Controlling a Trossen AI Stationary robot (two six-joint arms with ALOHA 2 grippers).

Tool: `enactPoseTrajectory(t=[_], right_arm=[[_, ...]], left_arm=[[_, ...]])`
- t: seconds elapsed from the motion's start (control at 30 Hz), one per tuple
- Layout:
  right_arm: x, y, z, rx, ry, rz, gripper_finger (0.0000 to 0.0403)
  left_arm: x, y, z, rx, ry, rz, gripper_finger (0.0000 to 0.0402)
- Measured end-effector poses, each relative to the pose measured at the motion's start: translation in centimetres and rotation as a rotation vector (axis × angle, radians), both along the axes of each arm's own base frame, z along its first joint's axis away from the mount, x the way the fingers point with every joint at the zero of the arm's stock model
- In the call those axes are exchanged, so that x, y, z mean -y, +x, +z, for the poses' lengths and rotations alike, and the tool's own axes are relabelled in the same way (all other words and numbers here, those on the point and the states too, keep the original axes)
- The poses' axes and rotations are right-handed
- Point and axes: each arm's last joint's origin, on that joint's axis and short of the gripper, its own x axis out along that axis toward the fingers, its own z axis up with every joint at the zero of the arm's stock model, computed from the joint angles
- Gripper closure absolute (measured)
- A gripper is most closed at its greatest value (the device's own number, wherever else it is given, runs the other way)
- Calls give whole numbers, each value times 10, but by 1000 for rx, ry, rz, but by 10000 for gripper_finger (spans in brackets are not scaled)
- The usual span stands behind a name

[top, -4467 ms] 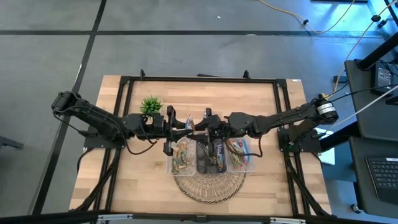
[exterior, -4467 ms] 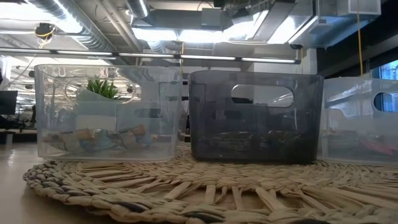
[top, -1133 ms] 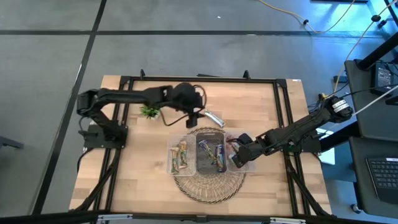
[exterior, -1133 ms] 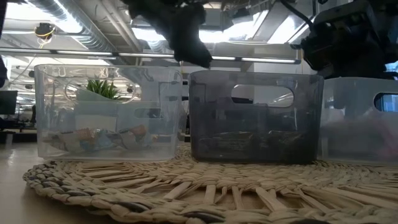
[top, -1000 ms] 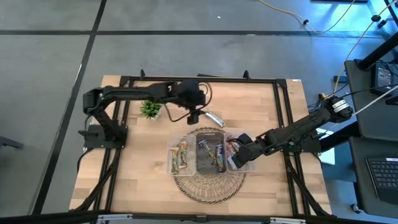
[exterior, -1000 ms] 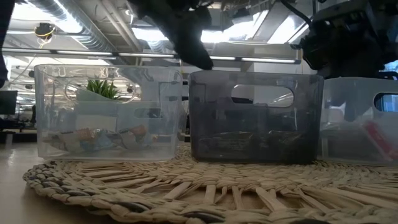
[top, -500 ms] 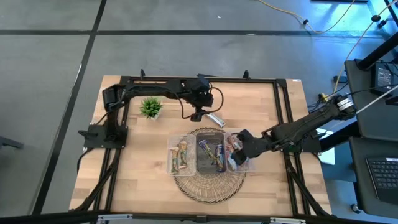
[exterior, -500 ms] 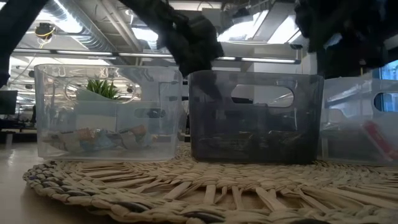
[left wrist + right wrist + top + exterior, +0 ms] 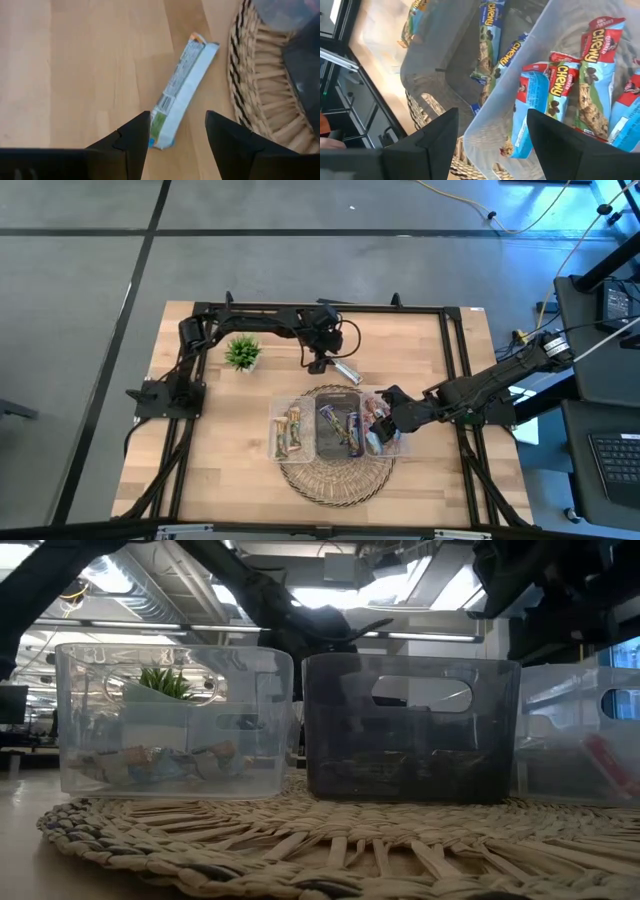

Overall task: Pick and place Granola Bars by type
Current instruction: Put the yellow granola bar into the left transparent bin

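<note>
Left to right: the left gripper (image 9: 318,365), fingers spread and holding nothing, is hovering over a lone granola bar (image 9: 183,91) lying flat on the table (image 9: 220,440), just beside the woven mat (image 9: 335,480). Light and crinkly, the wrapper is likely slippery; pinching across its narrow middle looks safest. On the mat, the clear left bin (image 9: 289,430) is holding tan-wrapped bars, the dark middle bin (image 9: 340,430) blue ones, the clear right bin (image 9: 540,60) red-and-blue ones. The right gripper (image 9: 385,408) is hanging released above that right bin.
</note>
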Motion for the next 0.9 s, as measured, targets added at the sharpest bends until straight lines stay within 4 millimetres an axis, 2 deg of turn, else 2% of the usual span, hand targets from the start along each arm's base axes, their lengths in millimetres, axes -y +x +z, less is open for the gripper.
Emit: enactPoseTrajectory(t=[0.47, 0.63, 0.9], right_arm=[[0, 1, 1, 14, 1, -9, 164], [0, 1, 1, 24, -9, -19, 164], [0, 2, 1, 26, -10, -18, 164]], left_arm=[[6, 15, -36, -36, 13, 9, 217], [6, 19, -39, -36, 96, 34, 217], [11, 19, -46, -70, 82, 26, 217]])
